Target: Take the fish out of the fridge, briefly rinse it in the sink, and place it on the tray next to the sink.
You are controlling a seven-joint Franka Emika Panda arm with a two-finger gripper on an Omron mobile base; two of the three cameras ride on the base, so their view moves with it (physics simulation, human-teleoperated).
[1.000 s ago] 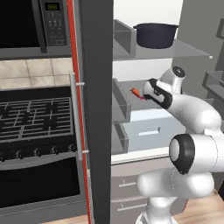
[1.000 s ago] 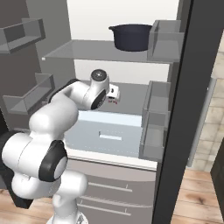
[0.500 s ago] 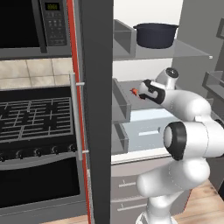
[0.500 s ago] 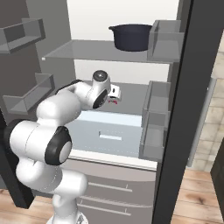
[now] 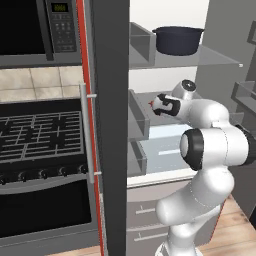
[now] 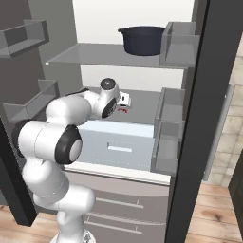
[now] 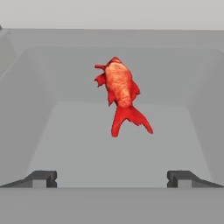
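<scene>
Open gripper (image 7: 112,178) facing the fish (image 7: 119,93) inside the fridge (image 6: 142,66).
The fingers (image 7: 41,178) stand fully apart and hold nothing, with the fish lying ahead between them, untouched. The fish is red-orange, paler along its body, tail fanned toward the hand, resting on the middle glass shelf (image 6: 142,99). Since the earlier frame the arm has reached deeper into the fridge, closer to the fish.

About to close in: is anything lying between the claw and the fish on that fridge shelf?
Nothing: in the hand view, bare grey shelf separates the open claw from the fish.
</scene>
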